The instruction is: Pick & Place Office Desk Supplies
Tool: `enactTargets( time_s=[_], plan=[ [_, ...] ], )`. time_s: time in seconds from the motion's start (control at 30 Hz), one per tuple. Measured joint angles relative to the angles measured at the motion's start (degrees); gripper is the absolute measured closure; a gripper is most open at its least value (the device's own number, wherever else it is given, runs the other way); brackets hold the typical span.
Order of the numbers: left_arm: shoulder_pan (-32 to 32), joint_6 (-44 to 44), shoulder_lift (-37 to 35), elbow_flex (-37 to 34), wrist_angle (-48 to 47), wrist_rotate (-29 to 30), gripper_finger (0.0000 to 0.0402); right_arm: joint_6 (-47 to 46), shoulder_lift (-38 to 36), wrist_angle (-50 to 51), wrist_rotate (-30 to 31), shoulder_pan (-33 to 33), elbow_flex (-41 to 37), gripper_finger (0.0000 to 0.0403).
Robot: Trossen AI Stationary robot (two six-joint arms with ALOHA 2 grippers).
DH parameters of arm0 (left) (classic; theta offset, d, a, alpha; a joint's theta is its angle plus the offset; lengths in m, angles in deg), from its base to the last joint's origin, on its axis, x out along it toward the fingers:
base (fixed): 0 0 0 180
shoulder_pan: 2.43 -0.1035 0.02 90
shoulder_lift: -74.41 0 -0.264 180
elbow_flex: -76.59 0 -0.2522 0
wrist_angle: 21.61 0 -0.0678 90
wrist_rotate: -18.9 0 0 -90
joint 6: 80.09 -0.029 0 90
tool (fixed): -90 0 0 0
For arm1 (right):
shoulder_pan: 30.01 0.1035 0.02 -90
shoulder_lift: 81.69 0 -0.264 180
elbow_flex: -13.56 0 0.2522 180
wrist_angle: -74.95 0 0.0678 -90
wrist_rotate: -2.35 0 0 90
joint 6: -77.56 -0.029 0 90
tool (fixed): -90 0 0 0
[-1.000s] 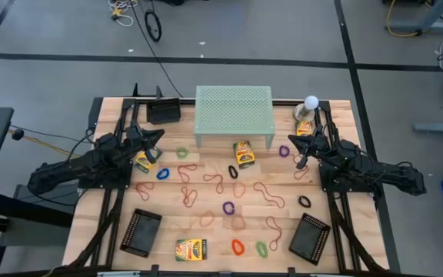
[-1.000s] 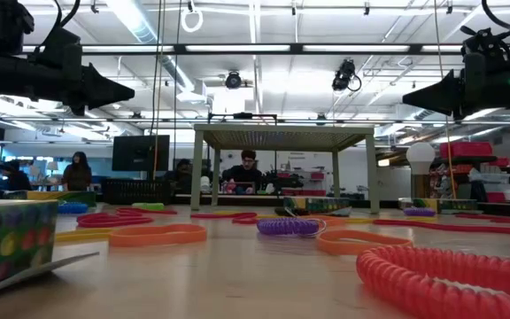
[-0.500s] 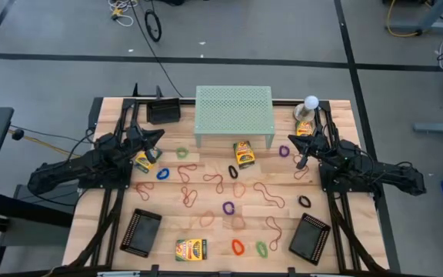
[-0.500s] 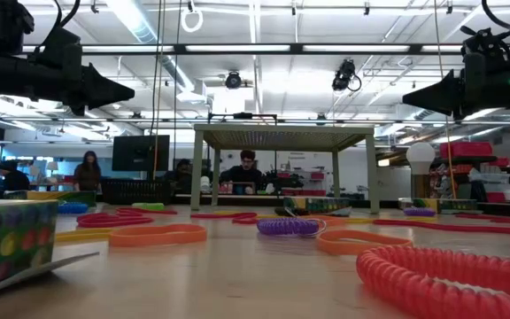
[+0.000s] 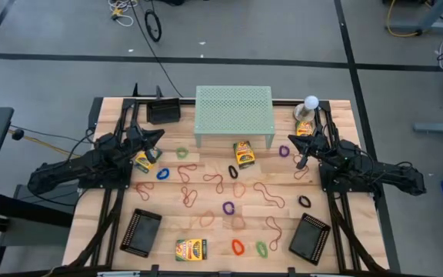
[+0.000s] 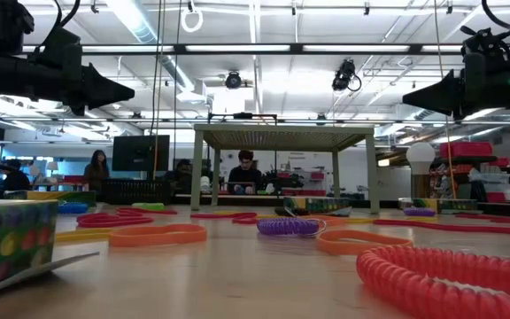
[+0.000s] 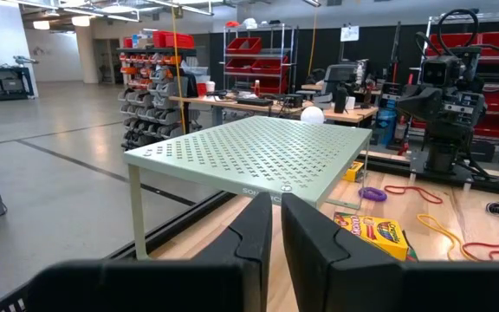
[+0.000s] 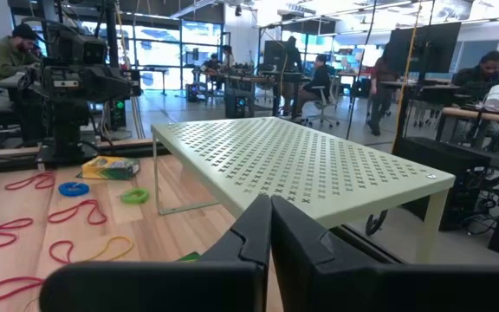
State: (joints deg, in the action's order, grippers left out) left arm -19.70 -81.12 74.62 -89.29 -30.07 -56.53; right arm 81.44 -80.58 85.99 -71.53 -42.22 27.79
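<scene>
Thin rubber-band loops lie scattered flat on the wooden table [image 5: 106,108], among them a purple one [image 5: 228,207], a blue one [image 5: 162,174] and a red one [image 5: 237,246]. Yellow-and-green boxes lie flat before the stand [image 5: 244,154], near the front edge [image 5: 191,249] and below my left gripper [image 5: 146,161]. My left gripper [image 5: 158,135] hovers level above the table's left side, shut and holding nothing. My right gripper [image 5: 290,138] hovers level above the right side, shut and holding nothing. Both point toward the pale green stand [image 5: 234,114].
The perforated stand stands on its legs at the far middle. A white ball-topped object [image 5: 311,104] stands at the far right. Black trays lie at the front left [image 5: 141,231], front right [image 5: 311,238] and far left [image 5: 163,112]. People sit and walk in the room behind.
Both arms and all things on the table have kept still. A person far behind the table has walked a little toward the right of the low view.
</scene>
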Motion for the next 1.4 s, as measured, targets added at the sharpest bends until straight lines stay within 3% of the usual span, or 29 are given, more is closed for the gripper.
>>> enactTargets(
  time_s=[1.17, 1.4],
  plan=[
    [0.0, 0.0, 0.0, 0.0, 0.0, 0.0, 0.0364, 0.7, 0.0, -1.8, 0.1, -0.2, 0.0, 0.0382],
    [0.0, 0.0, 0.0, 0.0, 0.0, 0.0, 0.0364, -10.1, 0.0, -7.3, -3.2, -0.2, 0.0, 0.0382]
  ],
)
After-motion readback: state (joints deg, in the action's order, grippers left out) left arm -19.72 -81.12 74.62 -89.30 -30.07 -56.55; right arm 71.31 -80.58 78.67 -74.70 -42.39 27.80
